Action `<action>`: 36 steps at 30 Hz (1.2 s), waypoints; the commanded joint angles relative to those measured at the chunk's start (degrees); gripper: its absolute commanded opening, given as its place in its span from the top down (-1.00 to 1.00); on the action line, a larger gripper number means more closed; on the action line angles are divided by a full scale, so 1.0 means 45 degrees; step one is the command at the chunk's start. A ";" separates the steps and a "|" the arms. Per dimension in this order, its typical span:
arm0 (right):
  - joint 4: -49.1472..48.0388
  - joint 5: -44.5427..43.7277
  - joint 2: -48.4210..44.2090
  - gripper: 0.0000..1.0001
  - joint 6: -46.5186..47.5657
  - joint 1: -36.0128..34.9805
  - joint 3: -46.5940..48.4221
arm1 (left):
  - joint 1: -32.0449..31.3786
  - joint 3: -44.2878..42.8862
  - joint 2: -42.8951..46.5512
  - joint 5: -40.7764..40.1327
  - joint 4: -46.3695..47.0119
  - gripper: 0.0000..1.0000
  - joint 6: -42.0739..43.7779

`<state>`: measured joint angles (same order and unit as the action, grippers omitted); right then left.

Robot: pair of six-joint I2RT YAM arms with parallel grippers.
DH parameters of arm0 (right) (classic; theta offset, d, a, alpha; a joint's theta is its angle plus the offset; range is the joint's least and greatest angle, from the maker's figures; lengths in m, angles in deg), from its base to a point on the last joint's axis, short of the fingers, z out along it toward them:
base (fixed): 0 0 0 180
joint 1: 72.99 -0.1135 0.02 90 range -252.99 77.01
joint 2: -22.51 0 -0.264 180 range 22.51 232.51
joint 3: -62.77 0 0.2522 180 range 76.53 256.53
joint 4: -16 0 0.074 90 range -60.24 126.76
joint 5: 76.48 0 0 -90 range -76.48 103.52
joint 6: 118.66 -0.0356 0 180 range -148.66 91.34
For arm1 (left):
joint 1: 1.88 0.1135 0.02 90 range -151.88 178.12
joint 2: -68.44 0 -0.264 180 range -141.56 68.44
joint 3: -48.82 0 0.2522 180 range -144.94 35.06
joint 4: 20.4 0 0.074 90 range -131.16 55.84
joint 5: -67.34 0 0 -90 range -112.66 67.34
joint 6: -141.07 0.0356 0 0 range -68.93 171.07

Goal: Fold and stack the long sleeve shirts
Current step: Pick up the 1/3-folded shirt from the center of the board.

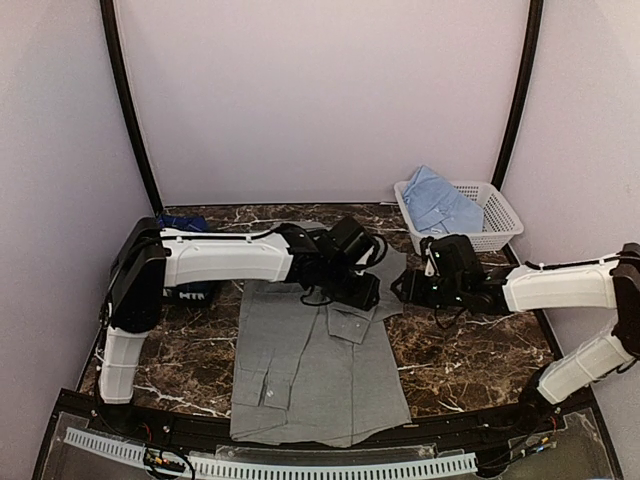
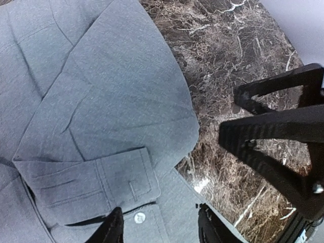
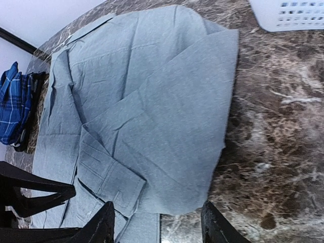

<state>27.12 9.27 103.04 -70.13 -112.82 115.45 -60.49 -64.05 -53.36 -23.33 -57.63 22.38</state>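
The plain grey shirt (image 1: pixel 315 365) lies flat on the marble table, a sleeve folded across its chest with the cuff (image 2: pixel 101 182) showing in the left wrist view. My left gripper (image 1: pixel 368 292) hovers open over the shirt's far right shoulder; its fingertips (image 2: pixel 114 228) straddle the cuff edge and a button, holding nothing. My right gripper (image 1: pixel 405 288) faces it, open and empty, just off the shirt's right edge (image 3: pixel 223 126). The navy plaid shirt (image 1: pixel 185 222) lies at the far left, partly hidden behind my left arm. The light blue shirt (image 1: pixel 435 200) sits in the basket.
The white lattice basket (image 1: pixel 500 215) stands at the back right corner, its rim also in the right wrist view (image 3: pixel 288 12). Bare marble (image 1: pixel 470 360) lies right of the grey shirt. The two grippers are close together, near the collar end.
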 commanded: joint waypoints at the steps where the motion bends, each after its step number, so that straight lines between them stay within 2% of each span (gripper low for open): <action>1: 0.0540 -0.0854 -0.1277 -0.10 -0.0128 0.0456 -0.0653 | -0.0374 -0.1898 -0.1480 -0.1718 -0.2112 -0.04 0.0539; 6: 0.1204 -0.1040 -0.2411 -0.11 0.0053 0.0556 -0.0973 | -0.0601 -0.3679 -0.2895 -0.2663 -0.2832 -0.27 0.0978; 9: 0.1294 -0.1017 -0.2745 -0.11 0.0052 0.0571 -0.1113 | -0.0608 -0.4626 -0.3533 -0.3209 -0.3466 -0.30 0.1044; 14: 0.1272 -0.0927 -0.3009 -0.11 -0.0029 0.0590 -0.1322 | -0.0609 -0.5031 -0.4127 -0.3395 -0.3611 -0.31 0.1347; 24: 0.1279 -0.0762 -0.2850 -0.11 0.0048 0.0602 -0.1212 | -0.0609 -0.5222 -0.4515 -0.3744 -0.4000 0.01 0.1695; 28: 0.1302 -0.0704 -0.2765 -0.11 0.0058 0.0591 -0.1142 | -0.0611 -0.5532 -0.4499 -0.3906 -0.4161 0.27 0.1715; 29: 0.1307 -0.0704 -0.2748 -0.11 0.0081 0.0590 -0.1125 | -0.0610 -0.5601 -0.4473 -0.3949 -0.4180 0.41 0.1724; 36: 0.1386 -0.0601 -0.2648 -0.12 0.0200 0.0601 -0.1166 | -0.0549 -0.5820 -0.3693 -0.4238 -0.4252 0.70 0.1548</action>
<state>33.70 6.14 90.49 -69.89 -110.38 109.94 -63.13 -88.75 -73.53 -40.92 -74.78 29.70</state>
